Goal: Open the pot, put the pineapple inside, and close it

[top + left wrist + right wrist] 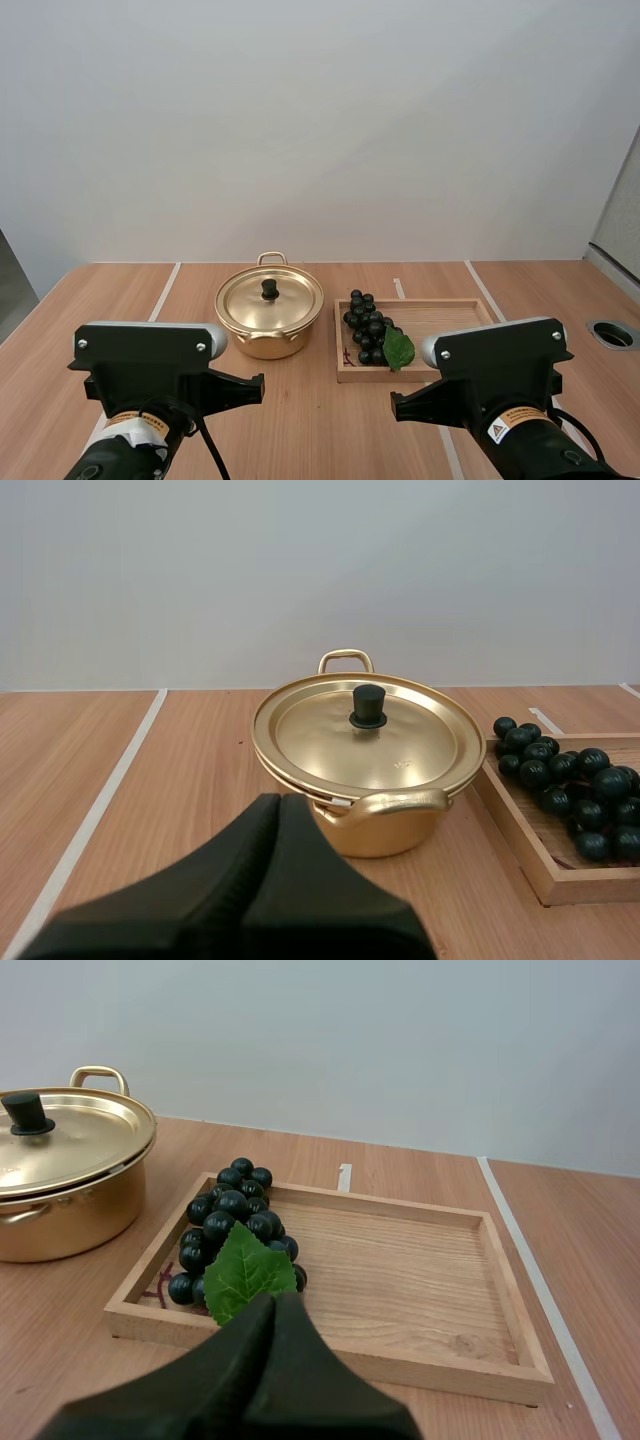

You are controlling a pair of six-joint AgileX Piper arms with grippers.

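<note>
A golden pot stands mid-table with its lid on, and the lid's black knob points up. To its right a bunch of dark grapes with a green leaf lies at the left end of a wooden tray. No pineapple is in sight. My left gripper is shut on nothing, close in front of the pot and short of its near handle. My right gripper is also shut on nothing, just before the tray's near rim by the grapes.
Both arms sit at the near edge of the wooden table. White tape lines cross the tabletop. A round metal-ringed hole lies at the far right. The right part of the tray is bare wood.
</note>
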